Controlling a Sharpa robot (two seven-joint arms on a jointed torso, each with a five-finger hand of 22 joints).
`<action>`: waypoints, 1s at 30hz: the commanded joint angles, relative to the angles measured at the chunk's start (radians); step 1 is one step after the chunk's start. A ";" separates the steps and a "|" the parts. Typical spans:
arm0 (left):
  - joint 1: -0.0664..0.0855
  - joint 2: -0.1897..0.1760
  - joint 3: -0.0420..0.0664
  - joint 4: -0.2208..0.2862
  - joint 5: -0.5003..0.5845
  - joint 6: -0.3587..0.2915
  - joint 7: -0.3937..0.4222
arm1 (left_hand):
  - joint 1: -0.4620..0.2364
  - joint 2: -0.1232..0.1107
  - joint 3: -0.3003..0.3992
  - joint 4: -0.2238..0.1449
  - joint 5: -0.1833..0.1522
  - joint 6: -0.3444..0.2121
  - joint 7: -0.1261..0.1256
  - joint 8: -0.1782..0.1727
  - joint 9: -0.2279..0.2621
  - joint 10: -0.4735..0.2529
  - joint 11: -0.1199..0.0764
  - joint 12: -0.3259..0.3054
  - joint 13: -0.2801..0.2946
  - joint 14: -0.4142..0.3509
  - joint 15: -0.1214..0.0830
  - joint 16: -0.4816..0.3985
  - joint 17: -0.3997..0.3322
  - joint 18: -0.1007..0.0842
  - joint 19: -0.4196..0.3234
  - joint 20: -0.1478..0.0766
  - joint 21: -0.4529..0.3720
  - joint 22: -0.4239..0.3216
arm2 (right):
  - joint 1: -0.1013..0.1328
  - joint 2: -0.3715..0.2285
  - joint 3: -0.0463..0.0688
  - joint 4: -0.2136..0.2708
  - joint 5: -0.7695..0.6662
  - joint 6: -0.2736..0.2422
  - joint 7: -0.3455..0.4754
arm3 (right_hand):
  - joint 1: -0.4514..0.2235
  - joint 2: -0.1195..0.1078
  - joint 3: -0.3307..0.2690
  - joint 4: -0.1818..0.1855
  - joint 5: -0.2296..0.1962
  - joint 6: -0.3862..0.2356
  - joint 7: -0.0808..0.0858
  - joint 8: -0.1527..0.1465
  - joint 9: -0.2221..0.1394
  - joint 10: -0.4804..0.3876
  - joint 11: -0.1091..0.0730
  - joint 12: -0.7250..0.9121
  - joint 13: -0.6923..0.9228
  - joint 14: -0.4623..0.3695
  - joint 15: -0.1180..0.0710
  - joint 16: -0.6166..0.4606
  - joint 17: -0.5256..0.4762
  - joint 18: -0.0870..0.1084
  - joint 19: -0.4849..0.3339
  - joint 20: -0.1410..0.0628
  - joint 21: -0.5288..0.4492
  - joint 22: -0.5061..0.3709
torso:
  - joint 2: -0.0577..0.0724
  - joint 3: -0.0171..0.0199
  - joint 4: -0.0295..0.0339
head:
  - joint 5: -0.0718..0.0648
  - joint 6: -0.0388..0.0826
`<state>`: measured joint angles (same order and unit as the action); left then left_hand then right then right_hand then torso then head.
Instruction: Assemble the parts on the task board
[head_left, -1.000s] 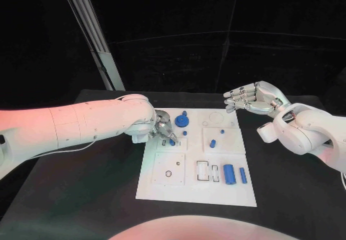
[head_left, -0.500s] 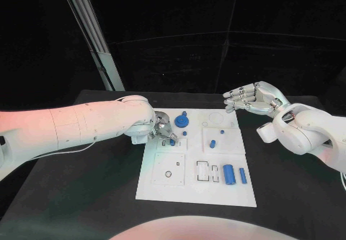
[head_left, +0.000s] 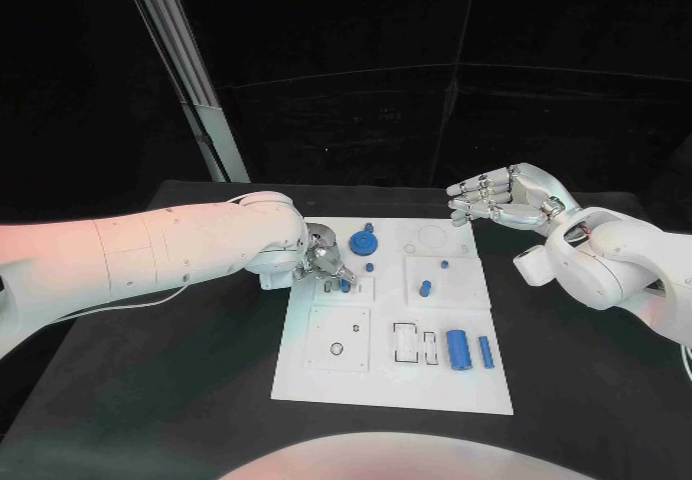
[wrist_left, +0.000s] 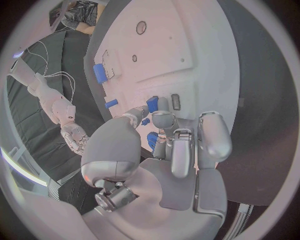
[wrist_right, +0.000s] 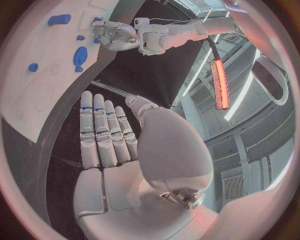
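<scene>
The robot's left hand (head_left: 325, 262) pinches a small blue peg (head_left: 343, 285) upright, long axis vertical, at a slot at ten o'clock on the white board (head_left: 397, 385). A slight tilt could jam it or let it slip. The right hand (head_left: 505, 197) hovers released at two o'clock.

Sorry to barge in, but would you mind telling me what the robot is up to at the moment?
It is putting small blue pieces into a white board on the black table. The left hand is down at the board's far left part, its fingertips on a small blue piece there. The right hand is raised past the board's far right corner, holding nothing. Other blue pieces, such as a cylinder, lie on the board.
</scene>
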<state>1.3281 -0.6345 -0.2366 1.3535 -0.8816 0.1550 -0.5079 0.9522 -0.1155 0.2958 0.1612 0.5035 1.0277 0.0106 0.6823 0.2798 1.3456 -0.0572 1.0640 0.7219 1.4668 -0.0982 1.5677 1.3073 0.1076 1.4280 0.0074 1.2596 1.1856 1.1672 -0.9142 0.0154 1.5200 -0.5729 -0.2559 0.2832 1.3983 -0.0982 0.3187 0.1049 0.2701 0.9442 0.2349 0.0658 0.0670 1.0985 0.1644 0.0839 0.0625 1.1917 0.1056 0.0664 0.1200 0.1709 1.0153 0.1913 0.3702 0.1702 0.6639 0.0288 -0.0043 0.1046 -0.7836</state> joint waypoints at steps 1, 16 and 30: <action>0.002 -0.015 0.001 0.014 0.003 -0.014 -0.002 | -0.001 -0.003 -0.036 0.015 -0.028 0.011 0.003 -0.006 -0.001 0.003 0.003 0.004 0.006 0.104 -0.007 0.003 0.263 -0.021 0.009 -0.001 0.006 0.003 | 0.002 0.001 0.001 0.000 0.000 0.007 0.007 | -0.010 -0.002 0.000 -0.004 0.004 -0.008 -0.003 -0.004 -0.001 -0.006 0.000 -0.003 -0.001 -0.003 0.000 -0.004 -0.001 0.007 0.002 0.007 -0.006 -0.001 | -0.001 -0.0001 0.0006 | -0.001 0.001; 0.029 -0.082 0.032 0.060 0.047 -0.029 0.016 | 0.058 0.016 -0.214 0.108 -0.356 0.012 0.005 -0.016 0.004 -0.008 0.005 -0.025 -0.008 0.104 -0.006 0.003 0.263 -0.018 0.006 -0.001 -0.011 -0.007 | 0.002 0.005 0.001 -0.013 0.000 0.006 0.007 | -0.013 -0.002 -0.001 -0.004 0.004 -0.008 -0.002 -0.004 -0.001 -0.006 0.000 -0.003 -0.001 -0.004 0.001 -0.004 -0.002 0.007 0.002 0.008 -0.008 -0.002 | 0.001 -0.0006 -0.0005 | -0.002 0.003; 0.064 -0.069 0.052 -0.078 0.100 0.060 0.026 | 0.169 0.053 -0.266 0.098 -0.335 -0.089 0.040 -0.048 -0.001 -0.099 0.033 -0.132 -0.165 0.093 0.012 -0.016 0.218 -0.003 -0.025 0.013 -0.082 -0.080 | 0.002 0.009 0.001 -0.020 0.000 0.008 0.008 | -0.013 -0.002 -0.001 -0.004 0.004 -0.008 -0.002 -0.004 -0.001 -0.006 0.000 -0.003 -0.001 -0.004 0.001 -0.004 -0.002 0.007 0.002 0.008 -0.008 -0.002 | 0.001 -0.0005 0.0003 | -0.006 0.007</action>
<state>1.3892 -0.7081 -0.1857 1.2849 -0.7735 0.1703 -0.4978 1.1145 -0.0599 0.0330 0.2589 0.1664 0.9443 0.0503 0.6358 0.2802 1.2500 -0.0228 0.9351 0.5607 1.4648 -0.0923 1.5560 1.3074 0.0923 1.4063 0.0182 1.1821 1.1076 1.1671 -0.9067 0.0152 1.4992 -0.5729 -0.2557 0.2833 1.3946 -0.1021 0.3188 0.1050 0.2701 0.9409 0.2314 0.0658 0.0670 1.0986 0.1643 0.0839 0.0625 1.1917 0.1056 0.0664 0.1187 0.1709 1.0153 0.1913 0.3659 0.1692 0.6656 0.0283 -0.0049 0.0988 -0.7759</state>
